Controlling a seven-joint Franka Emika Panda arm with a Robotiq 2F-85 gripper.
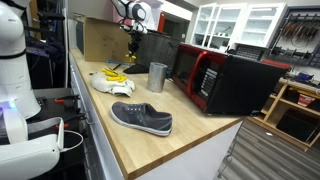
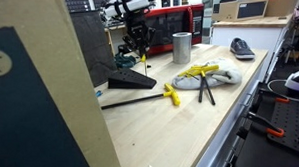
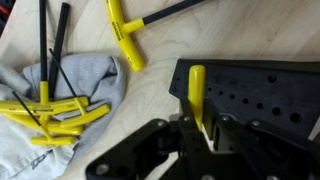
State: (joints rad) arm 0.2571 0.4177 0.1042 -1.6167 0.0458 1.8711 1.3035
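We are seeing a steel cup [image 1: 157, 77] standing mid-bench (contents hidden) and a black holed rack [image 3: 260, 95] near the far edge of the bench [image 1: 200, 130] — the gripper [image 3: 200, 125] is pinching, nearly closed, a yellow-handled hex key [image 3: 197, 90] just over it.

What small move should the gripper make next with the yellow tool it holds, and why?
Probably lower it slowly. The gripper is shut on the yellow-handled T-shaped hex key, right above the black stand with rows of holes; whether its tip meets a hole is hidden.
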